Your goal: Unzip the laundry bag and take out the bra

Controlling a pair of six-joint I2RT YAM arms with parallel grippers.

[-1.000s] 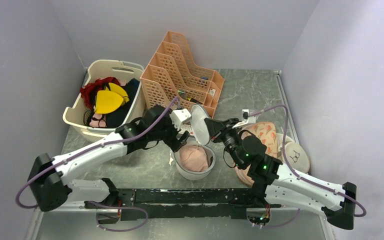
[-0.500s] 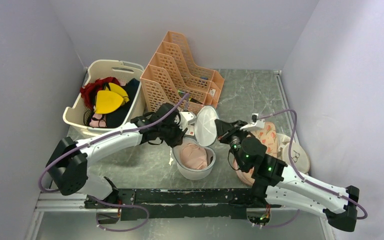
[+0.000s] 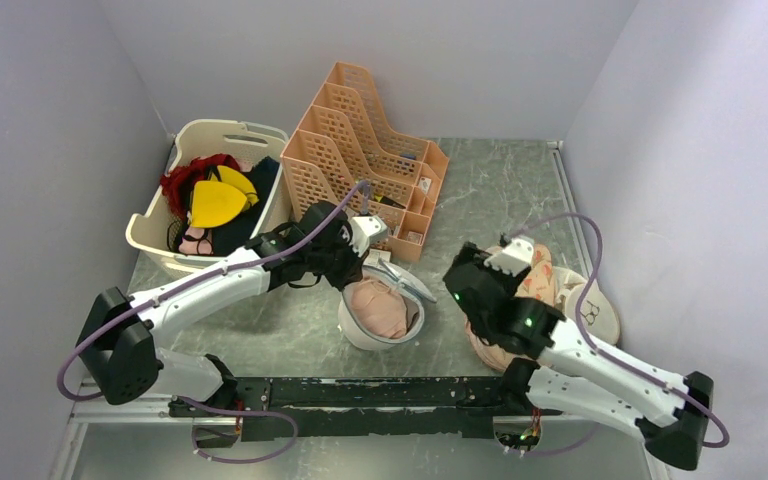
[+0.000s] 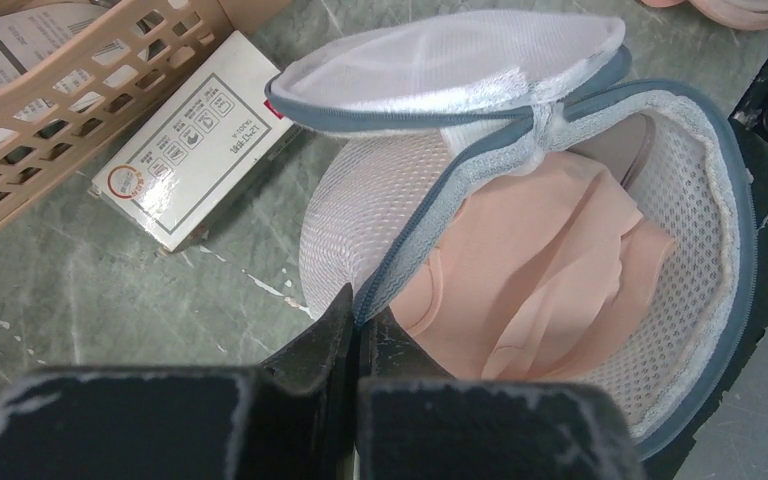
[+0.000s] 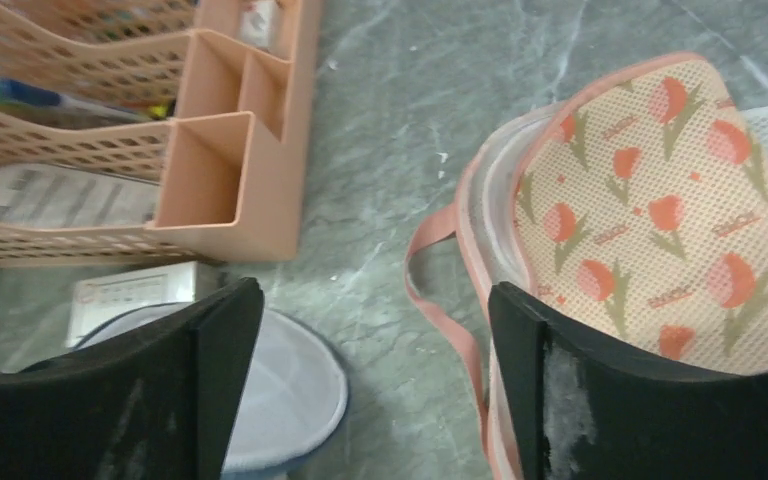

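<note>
Left jaws pinch bag (image 4: 360,205), right jaws apart

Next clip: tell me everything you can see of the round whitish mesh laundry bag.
The round, whitish mesh laundry bag with grey-blue trim sits on the grey-green table, unzipped, its disc lid tilted up at one side. A peach bra lies inside. The left gripper is shut on its rim.
</note>
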